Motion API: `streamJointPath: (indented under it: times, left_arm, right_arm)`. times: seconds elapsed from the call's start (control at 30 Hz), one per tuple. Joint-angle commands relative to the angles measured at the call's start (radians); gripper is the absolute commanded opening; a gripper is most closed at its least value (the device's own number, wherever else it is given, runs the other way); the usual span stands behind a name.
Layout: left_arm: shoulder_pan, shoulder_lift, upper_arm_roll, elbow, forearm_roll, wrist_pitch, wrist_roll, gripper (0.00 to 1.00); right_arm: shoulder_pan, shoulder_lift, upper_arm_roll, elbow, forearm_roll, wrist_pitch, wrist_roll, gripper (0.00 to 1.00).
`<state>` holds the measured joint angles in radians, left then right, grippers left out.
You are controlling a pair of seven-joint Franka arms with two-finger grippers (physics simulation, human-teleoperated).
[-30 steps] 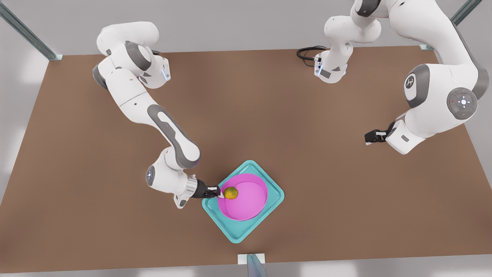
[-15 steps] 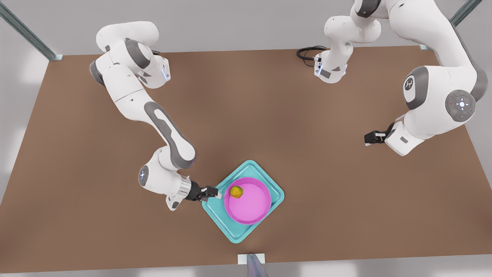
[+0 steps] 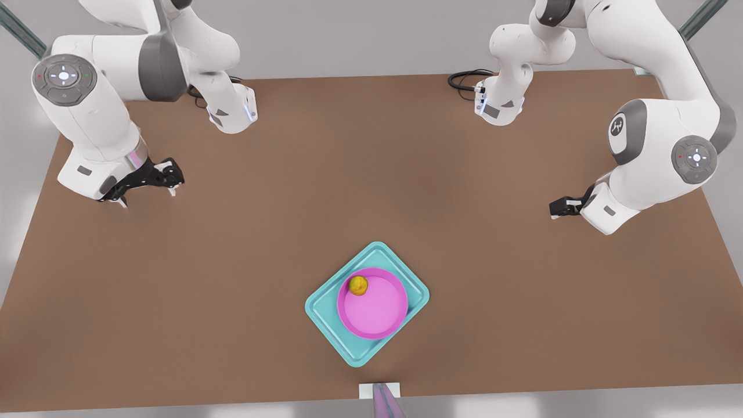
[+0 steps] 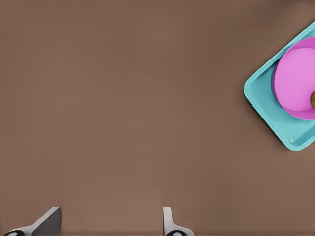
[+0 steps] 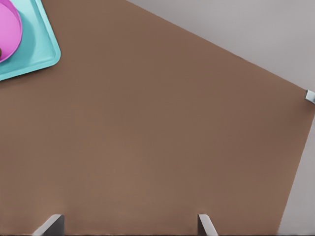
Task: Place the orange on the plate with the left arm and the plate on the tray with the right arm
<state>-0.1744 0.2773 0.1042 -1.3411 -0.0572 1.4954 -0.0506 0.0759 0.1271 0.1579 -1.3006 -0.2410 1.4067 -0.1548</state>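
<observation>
1. Orange (image 3: pixel 358 285) resting inside the plate (image 3: pixel 377 310), close against its rim on the side toward the front view's left.
2. Plate seated on the tray (image 3: pixel 328 315), near the table's (image 3: pixel 371 186) front edge.
3. Left gripper (image 3: pixel 558 207) hovering over bare table at the front view's left, fingers spread, nothing held.
4. Right gripper (image 3: pixel 165 179) poised at the front view's right, well apart from the tray, fingers (image 5: pixel 205 225) spread, nothing held.

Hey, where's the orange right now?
In the front view the orange sits on the pink plate, near the rim on the view's upper-left side; the plate rests on the teal tray, and both arms are far off.
</observation>
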Motion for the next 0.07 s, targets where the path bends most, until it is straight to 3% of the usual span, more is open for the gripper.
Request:
streamJointPath:
  times: [0.0,0.03]
  left_arm:
    - [0.0,-0.001,0.0,0.0,0.002,-0.001,-0.005,1.0]
    - [0.0,-0.001,0.0,0.0,0.002,-0.001,-0.005,1.0]
  right_arm:
    - [0.002,-0.003,-0.005,-0.005,0.0,-0.132,-0.039,1.0]
    - [0.002,-0.003,-0.006,-0.005,0.0,-0.132,-0.039,1.0]
